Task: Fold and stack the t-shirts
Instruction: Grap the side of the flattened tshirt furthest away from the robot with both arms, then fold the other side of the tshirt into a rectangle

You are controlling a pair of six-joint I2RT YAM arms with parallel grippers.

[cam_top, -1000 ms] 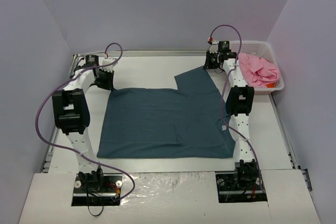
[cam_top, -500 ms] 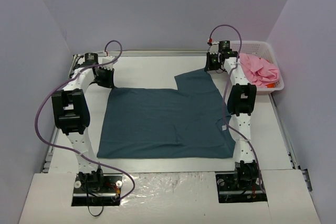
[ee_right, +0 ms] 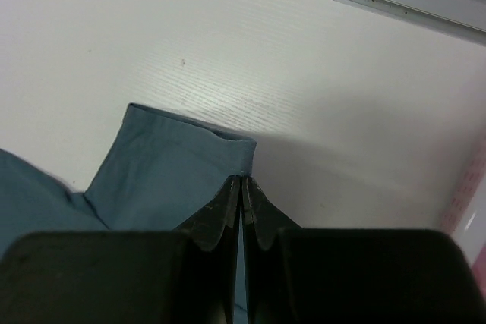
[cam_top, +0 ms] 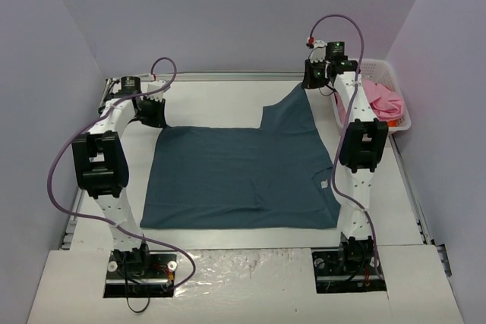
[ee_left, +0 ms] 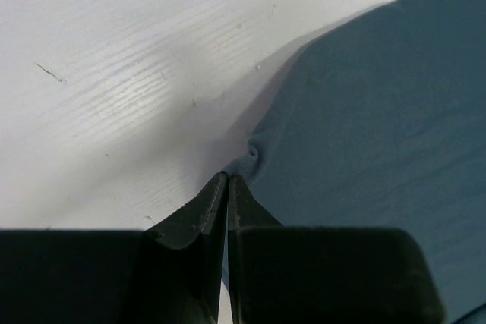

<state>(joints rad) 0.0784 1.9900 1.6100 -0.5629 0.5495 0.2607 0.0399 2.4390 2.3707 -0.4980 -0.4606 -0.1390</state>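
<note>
Both hands pinch the teal t-shirt spread on the counter: left hand its far-left corner, right hand its far-right sleeve hem. Pink t-shirt lies in the white lattice basket to its right.

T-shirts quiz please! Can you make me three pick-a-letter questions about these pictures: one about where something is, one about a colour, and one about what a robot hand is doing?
1. Where is the pink t-shirt?
A) in the white basket
B) on the floor
C) on the wall

2. What colour is the big t-shirt spread on the table?
A) yellow
B) red
C) dark teal-blue

3. What is the right gripper doing?
A) standing wide open
B) pinching an edge of the big t-shirt
C) holding a cup

Answers:
1 A, it lies heaped inside the basket.
2 C, the flat cloth is teal-blue.
3 B, its fingers are shut on the hemmed edge.
</note>
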